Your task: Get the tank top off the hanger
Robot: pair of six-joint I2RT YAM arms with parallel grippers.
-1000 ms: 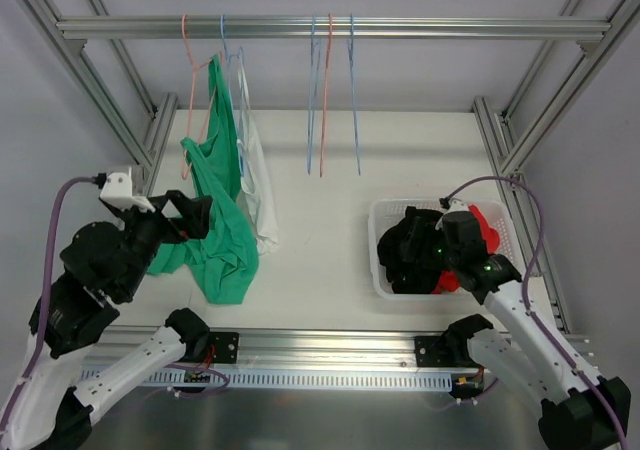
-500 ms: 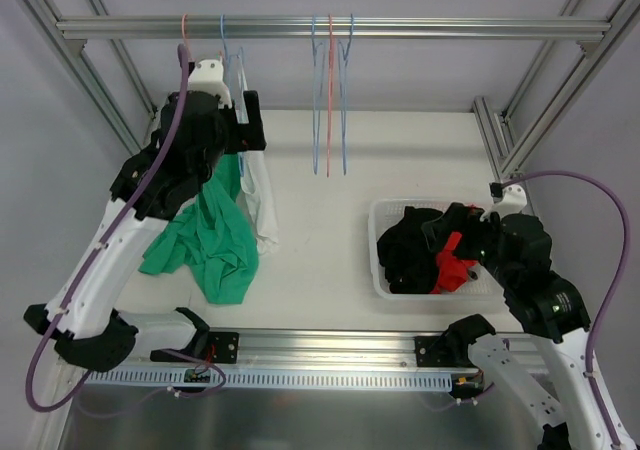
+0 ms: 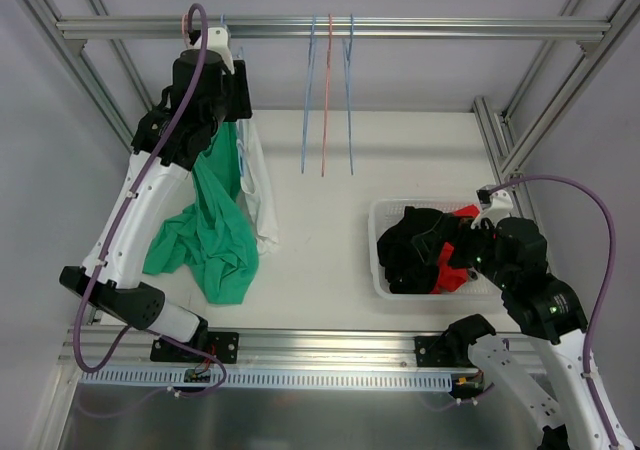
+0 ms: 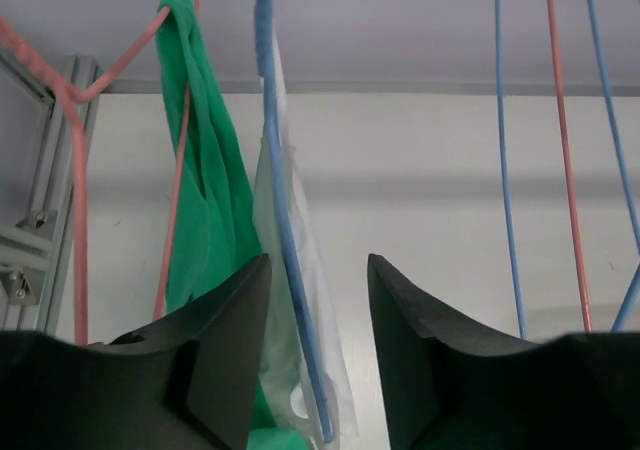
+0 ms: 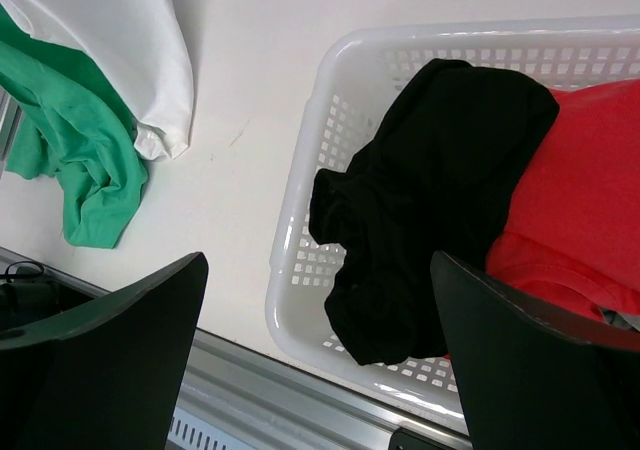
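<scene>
A green tank top (image 3: 215, 230) hangs by one strap from a pink hanger (image 4: 78, 170) on the rail, and its lower part lies bunched on the table. Beside it a white tank top (image 3: 262, 195) hangs on a blue hanger (image 4: 283, 230). My left gripper (image 4: 317, 262) is raised to the rail, seen from above as the left gripper (image 3: 236, 105). Its jaws stand partly narrowed on either side of the blue hanger's wire and the white cloth, with a gap on the right. My right gripper (image 5: 318, 270) is wide open and empty above the basket.
A white basket (image 3: 385, 280) at the right holds a black garment (image 5: 430, 200) and a red garment (image 5: 570, 200). Three bare hangers, blue (image 3: 308, 100), pink (image 3: 326, 100) and blue (image 3: 349, 100), hang mid-rail. Aluminium frame posts flank the table.
My left arm moved across from beside the green cloth to the rail, and its jaws narrowed around the blue hanger. My right gripper lifted back from the basket and opened fully. The bare hangers swayed.
</scene>
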